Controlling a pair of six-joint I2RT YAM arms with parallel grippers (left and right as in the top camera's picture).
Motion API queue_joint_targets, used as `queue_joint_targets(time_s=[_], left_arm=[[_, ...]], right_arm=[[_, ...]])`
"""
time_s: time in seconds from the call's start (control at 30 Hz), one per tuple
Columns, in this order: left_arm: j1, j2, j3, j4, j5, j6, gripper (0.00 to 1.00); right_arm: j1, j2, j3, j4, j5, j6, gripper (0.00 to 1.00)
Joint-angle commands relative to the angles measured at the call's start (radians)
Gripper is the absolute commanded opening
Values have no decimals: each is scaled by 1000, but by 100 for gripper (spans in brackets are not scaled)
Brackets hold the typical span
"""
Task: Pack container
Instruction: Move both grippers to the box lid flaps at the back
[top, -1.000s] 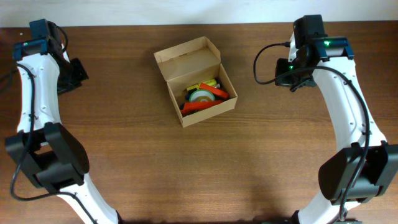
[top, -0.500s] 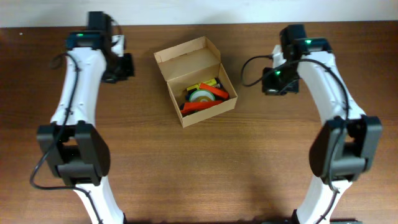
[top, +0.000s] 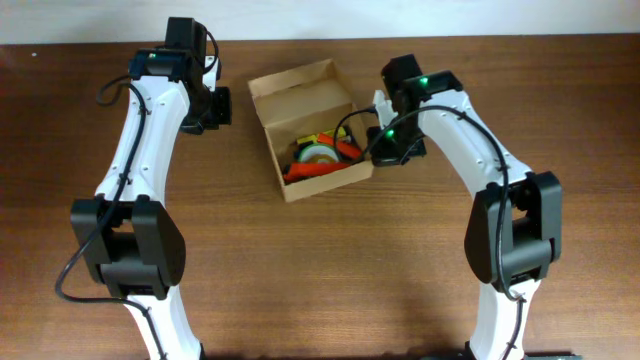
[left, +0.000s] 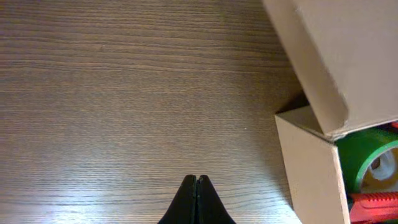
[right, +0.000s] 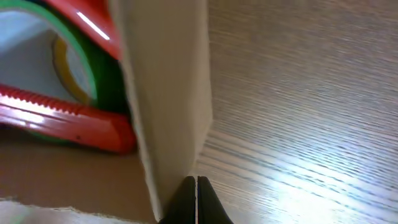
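Overhead: container (top: 303, 100) open; wrist views alone reveal left gripper (left: 196, 179), right gripper (right: 196, 181) closed, empty.

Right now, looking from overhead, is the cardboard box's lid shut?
No, the flap lid of the cardboard box stands open, and a green tape roll shows inside.

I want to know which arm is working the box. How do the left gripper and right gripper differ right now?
The right gripper sits at the right wall of the cardboard box, seemingly touching it; the left gripper stands apart from the box, over the table. The right is beside the filled compartment; the left is beside the open lid. Both have fingers shut, holding nothing.
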Motion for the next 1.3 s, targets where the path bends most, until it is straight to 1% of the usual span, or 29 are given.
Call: queue_joint_targets(time_s=[0.0, 0.3, 0.43, 0.6, 0.7, 0.83, 0.93, 1.03, 1.13, 1.27], left_arm=[[7, -6, -10, 4, -21, 20, 2], [7, -6, -10, 7, -21, 20, 2], [7, -6, -10, 12, -21, 19, 2], [8, -6, -10, 61, -21, 17, 2], [21, -6, -10, 116, -11, -42, 2], [50, -4, -10, 201, 97, -61, 2], [78, 12, -10, 238, 163, -109, 2], [111, 57, -10, 269, 307, -148, 2], [133, 118, -10, 295, 445, -192, 1], [142, 191, -10, 314, 565, -223, 2]], right_arm=[[31, 7, 8, 2, -18, -14, 4], [51, 7, 8, 2, -54, -40, 4], [32, 7, 11, 11, -63, -36, 4], [4, 7, 27, 32, -83, -36, 4], [-38, 7, 49, 61, -84, 7, 4], [-120, 7, 66, 94, -91, 25, 4], [-180, 7, 66, 109, -138, 25, 4], [-222, 7, 66, 145, -201, 25, 4], [-247, 7, 66, 187, -215, 44, 4], [-253, 12, 66, 231, -230, 63, 4]])
